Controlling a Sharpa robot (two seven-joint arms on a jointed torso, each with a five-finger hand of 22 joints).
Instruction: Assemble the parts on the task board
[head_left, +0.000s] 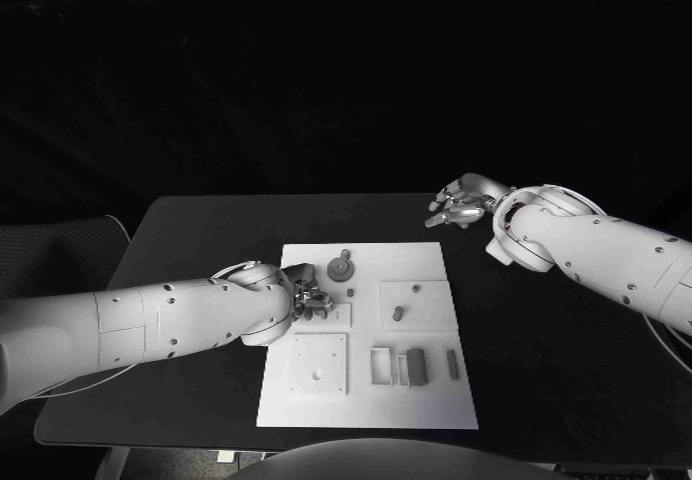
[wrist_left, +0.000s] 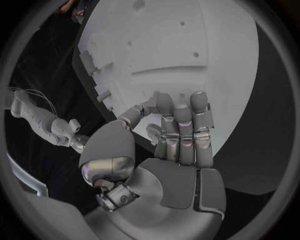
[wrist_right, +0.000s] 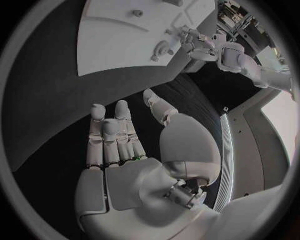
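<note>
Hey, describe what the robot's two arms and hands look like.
Both arms are bulky, smooth white shells dotted with small dark screw holes. The left arm and right arm each end in a silver metallic hand: left hand, right hand, with segmented fingers and rounded pale palm covers. Thin cables trail beside the arms.

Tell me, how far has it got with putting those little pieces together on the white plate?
Early, by the look of it. Several parts lie loose on the task board. The left hand is over the board's left side, fingers at a small piece; whether it grips one is unclear. The right hand hovers open beyond the board, holding nothing.
</note>
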